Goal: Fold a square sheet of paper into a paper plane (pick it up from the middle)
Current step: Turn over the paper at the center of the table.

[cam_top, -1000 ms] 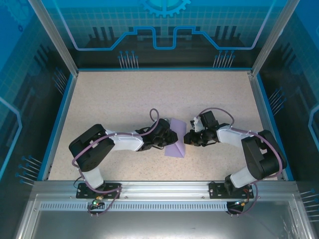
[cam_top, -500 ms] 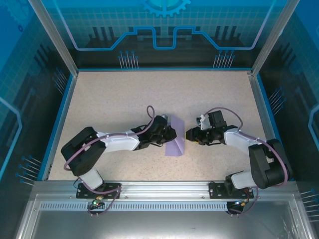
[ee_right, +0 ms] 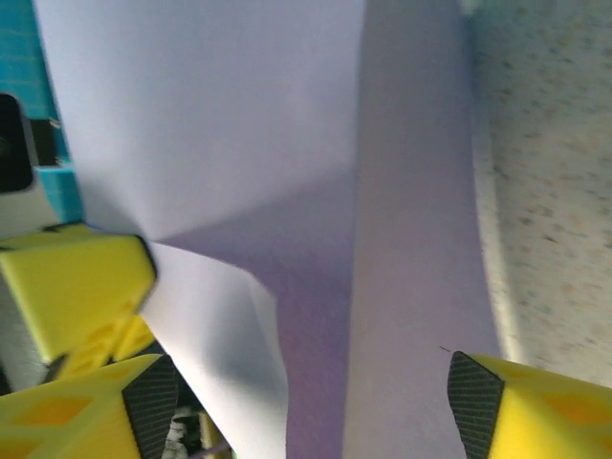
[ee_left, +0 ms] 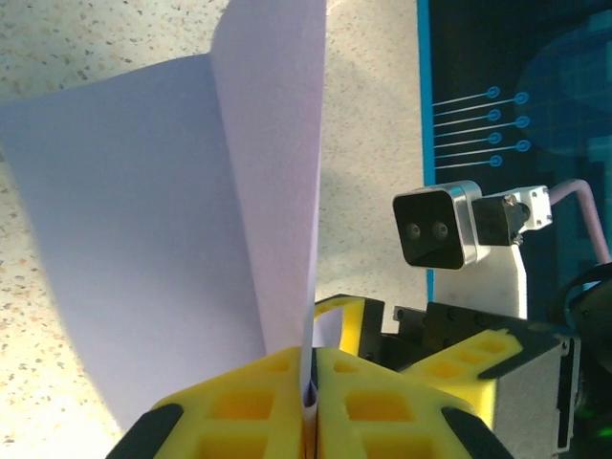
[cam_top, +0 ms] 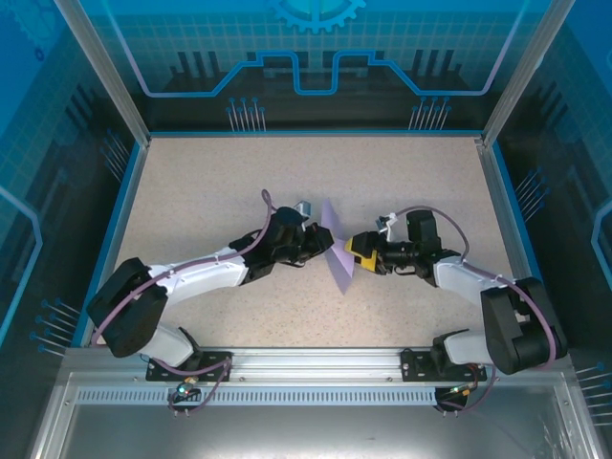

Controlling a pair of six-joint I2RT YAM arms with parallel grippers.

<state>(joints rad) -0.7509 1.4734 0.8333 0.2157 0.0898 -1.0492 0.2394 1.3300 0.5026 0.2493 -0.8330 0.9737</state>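
Your left claw is pinched shut on one edge of the square sheet of paper, held half-folded over the middle of the counter, while your right claw gapes wide astride it, so a skewed bite could crumple it or tug it loose.

Smooth matt paper sheet; left gripper of yellow plastic; speckled tabletop

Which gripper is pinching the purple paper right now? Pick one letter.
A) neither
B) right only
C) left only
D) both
C: in the left wrist view the left gripper is shut on the folded edge of the purple paper, while the right gripper stands wide open with the sheet loose between its jaws.
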